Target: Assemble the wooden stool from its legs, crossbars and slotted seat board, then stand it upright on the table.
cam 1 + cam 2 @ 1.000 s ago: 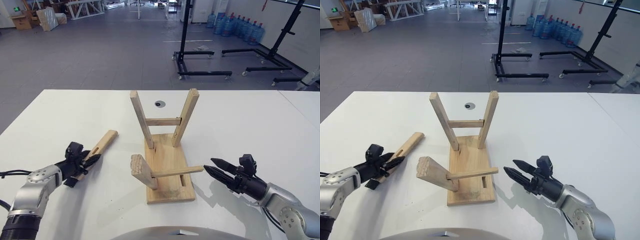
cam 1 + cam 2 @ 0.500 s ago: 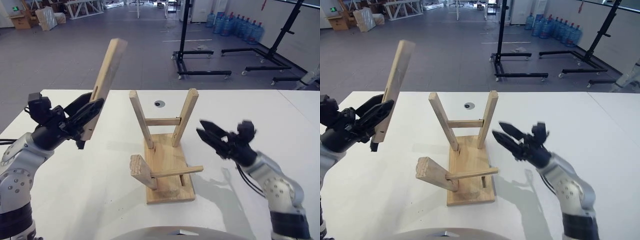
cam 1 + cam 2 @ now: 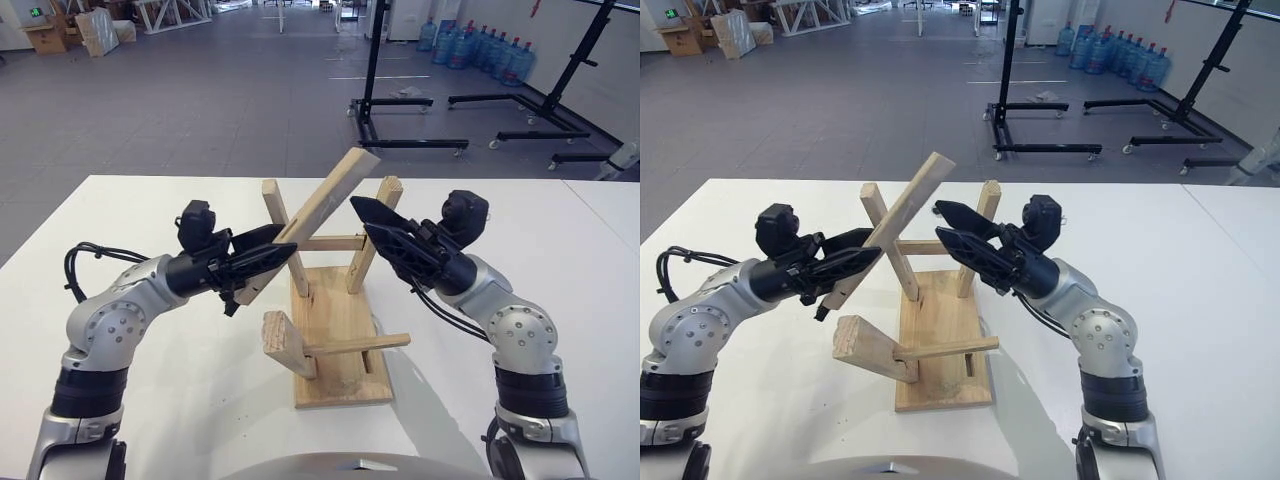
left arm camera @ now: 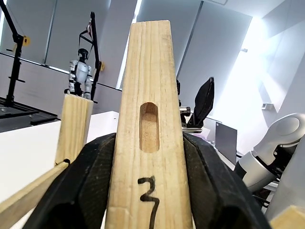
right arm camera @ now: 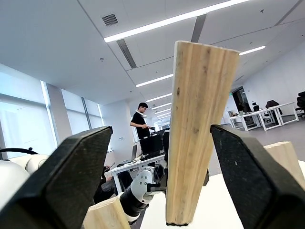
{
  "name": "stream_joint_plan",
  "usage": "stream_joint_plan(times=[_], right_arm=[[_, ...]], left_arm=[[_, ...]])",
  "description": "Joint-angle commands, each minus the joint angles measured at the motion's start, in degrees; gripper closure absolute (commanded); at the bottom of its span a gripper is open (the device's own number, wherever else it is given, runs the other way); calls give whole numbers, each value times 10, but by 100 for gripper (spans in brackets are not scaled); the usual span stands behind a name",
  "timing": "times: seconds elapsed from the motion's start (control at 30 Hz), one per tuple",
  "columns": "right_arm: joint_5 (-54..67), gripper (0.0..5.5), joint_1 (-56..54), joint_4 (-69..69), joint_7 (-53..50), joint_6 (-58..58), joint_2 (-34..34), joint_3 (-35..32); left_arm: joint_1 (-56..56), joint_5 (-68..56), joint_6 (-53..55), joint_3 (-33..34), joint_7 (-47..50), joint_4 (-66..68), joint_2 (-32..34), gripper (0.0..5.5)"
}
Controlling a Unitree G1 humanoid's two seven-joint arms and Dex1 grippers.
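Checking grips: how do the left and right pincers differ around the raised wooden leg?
The left pincer is shut on the slotted pale wooden leg; the right pincer is open, fingers clear of the leg's free end. The left points to the robot's right, the right to its left. Both hang above the white table.

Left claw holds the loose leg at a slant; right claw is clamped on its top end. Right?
No. The right wrist view shows the right claw open, fingers clear on either side of the loose leg's end. The left claw does hold it slanted.
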Motion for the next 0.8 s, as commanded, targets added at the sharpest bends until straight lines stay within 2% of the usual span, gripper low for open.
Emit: stream_joint_plan(times=[0.03, 0.33, 0.63, 0.8], right_arm=[[-47, 172, -25, 38, 2, -18, 21, 30], [-79, 172, -34, 69, 9, -19, 39, 39], [-56, 331, -28, 63, 40, 11, 33, 34], [-56, 340, -36, 56, 42, 5, 38, 25]], left_arm=[[-17, 18, -4, -16, -5, -2, -17, 346], [-16, 46, -9, -23, -13, -1, -26, 346], [-8, 55, -8, -22, -19, -3, -33, 346], [-11, 75, -32, -17, -11, 11, -44, 346]])
